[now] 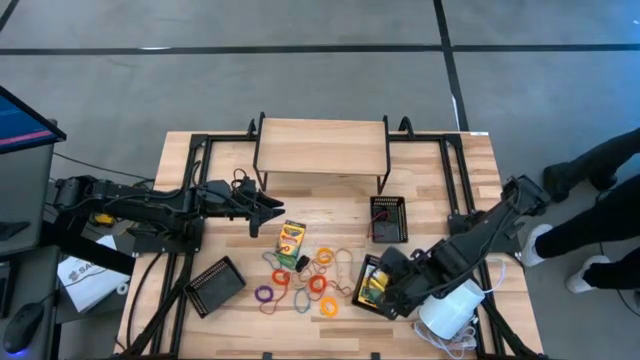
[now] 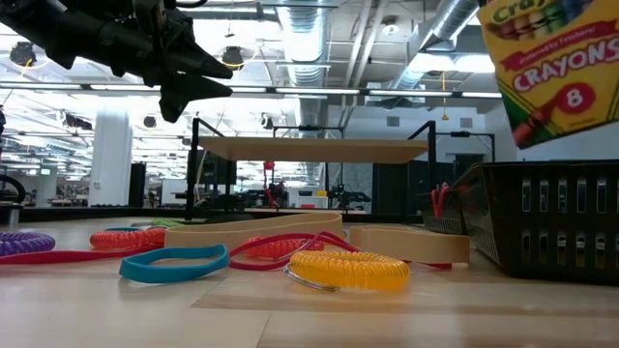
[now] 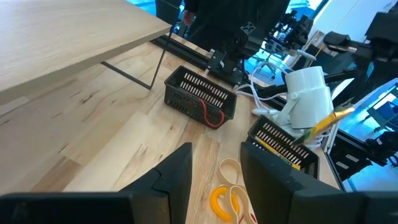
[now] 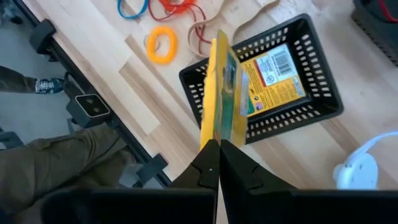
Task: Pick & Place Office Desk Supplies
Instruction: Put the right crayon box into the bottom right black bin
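Overhead and wrist views of a sorting task in progress. The right gripper [image 4: 216, 144], at about four o'clock on the tabletop [image 1: 330, 215], has its fingers clenched on the thin edge of a crayon box [image 4: 222, 93] and holds it upright over a black mesh tray [image 4: 314, 93] — a second crayon box [image 4: 273, 74] already lies flat inside that tray, barcode up. A third crayon box [image 1: 291, 240] rests on the tabletop near centre, at the upper edge of the scattered elastic loops [image 1: 318, 283]. The left gripper [image 1: 268, 212] hangs above the tabletop at about ten o'clock, fingers parted and grasping nothing.

Handling, as judged from these views: the crayon box is light, thin cardboard, stiff across its broad faces yet easily crushed by hard pinching. A grip across the narrow thickness, near one end as shown, should keep it from swinging. Its glossy print may let it slip.

The elastic loops are soft, limp and nearly weightless. They lie flat and partly overlapped, so one finger probably has to pass inside a loop, or the fingers pinch a single strand where it lies apart from its neighbours — otherwise several may lift together. The yellow coiled loop [image 2: 346, 270] is thicker and offers an easier purchase.
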You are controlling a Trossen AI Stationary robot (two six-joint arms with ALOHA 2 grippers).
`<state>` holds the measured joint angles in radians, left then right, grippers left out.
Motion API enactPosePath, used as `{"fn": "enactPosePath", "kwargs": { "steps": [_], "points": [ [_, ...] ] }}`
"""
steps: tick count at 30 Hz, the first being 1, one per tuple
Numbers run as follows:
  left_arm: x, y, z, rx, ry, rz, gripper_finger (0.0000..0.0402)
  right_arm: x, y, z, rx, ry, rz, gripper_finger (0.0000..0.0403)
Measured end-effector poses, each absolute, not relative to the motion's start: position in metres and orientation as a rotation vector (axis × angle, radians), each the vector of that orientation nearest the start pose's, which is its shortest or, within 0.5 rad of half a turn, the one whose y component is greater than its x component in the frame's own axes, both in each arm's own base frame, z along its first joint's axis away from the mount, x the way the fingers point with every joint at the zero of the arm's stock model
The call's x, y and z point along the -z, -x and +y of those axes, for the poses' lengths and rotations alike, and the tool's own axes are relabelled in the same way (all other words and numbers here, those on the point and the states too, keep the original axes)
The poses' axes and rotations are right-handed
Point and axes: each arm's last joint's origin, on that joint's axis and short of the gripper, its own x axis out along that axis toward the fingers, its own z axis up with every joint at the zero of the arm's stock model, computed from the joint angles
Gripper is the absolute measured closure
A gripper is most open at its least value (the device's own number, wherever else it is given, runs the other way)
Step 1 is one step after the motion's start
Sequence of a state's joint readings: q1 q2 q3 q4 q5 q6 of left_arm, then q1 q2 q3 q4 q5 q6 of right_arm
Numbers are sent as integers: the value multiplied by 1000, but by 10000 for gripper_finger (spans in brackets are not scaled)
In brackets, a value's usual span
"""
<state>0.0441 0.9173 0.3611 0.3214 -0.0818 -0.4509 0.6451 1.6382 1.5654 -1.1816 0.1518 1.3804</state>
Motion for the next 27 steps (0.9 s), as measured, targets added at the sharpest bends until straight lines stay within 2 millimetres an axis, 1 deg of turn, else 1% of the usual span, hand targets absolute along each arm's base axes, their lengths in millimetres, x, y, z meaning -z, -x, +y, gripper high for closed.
{"fn": "enactPosePath", "kwargs": {
  "steps": [21,27],
  "points": [
    [-212,-193,11,-177,444,203,270,-297,-274,204,371,-743,1224,403],
    [-212,-193,11,-177,443,208,270,-294,-273,206,376,-731,1246,403]
  ]
}}
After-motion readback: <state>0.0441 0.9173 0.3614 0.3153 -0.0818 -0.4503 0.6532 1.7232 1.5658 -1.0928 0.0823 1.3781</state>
